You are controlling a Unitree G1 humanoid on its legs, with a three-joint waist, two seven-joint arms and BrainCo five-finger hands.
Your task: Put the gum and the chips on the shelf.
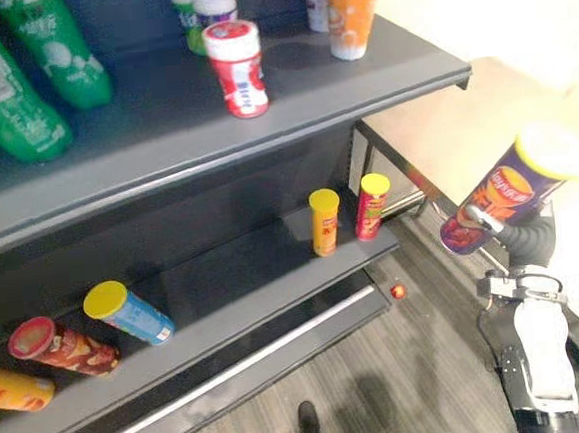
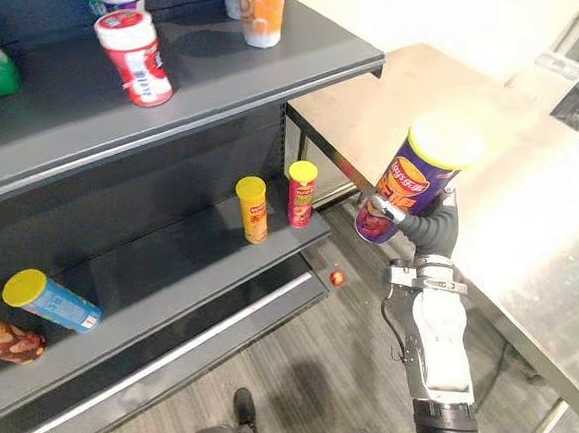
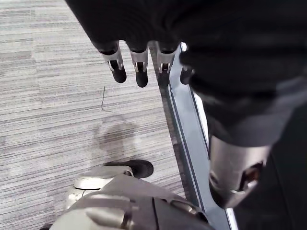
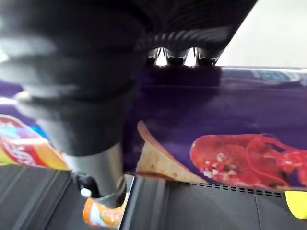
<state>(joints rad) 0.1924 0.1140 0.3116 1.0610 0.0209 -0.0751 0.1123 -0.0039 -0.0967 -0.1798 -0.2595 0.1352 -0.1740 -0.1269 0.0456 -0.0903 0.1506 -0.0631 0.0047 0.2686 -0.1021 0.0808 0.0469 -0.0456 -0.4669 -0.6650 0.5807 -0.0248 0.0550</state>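
Broadly, a dark grey metal shelf unit (image 1: 162, 126) takes up the left and far side of the scene. A pale beige table (image 2: 528, 188) stands to its right, and grey carpet floor (image 1: 412, 367) runs along the near side.

Two large green plastic bottles (image 1: 4, 93) stand at the far left of the upper shelf, and an orange-and-white bottle (image 1: 352, 16) stands at its right end. Between them, near the front edge, stands a red plastic jar with a white lid (image 1: 238, 70), probably the gum.

A purple cardboard chips can with a yellow lid (image 2: 422, 176) is off the shelf, held in the air to the right of it and above the table's near edge, tilted with its lid up and to the right. The right hand (image 2: 402, 218) grips it near its base. In the right wrist view the fingers (image 4: 177, 56) curl over the can's far side and the thumb presses the near side.

On the lower shelf (image 1: 234, 271), a blue can with a yellow lid (image 1: 131, 311), a dark red can (image 1: 64, 348) and an orange can (image 1: 12, 389) stand upright at the left. A yellow can (image 1: 324, 224) and a red can with a yellow lid (image 1: 371, 208) stand upright just beside each other at the right end.

The left hand (image 3: 139, 67) hangs low over the carpet by the shelf unit's base rail, with its fingers loosely straight and nothing in them.

A small red round object (image 1: 398, 291) lies on the floor by the shelf unit's right corner.
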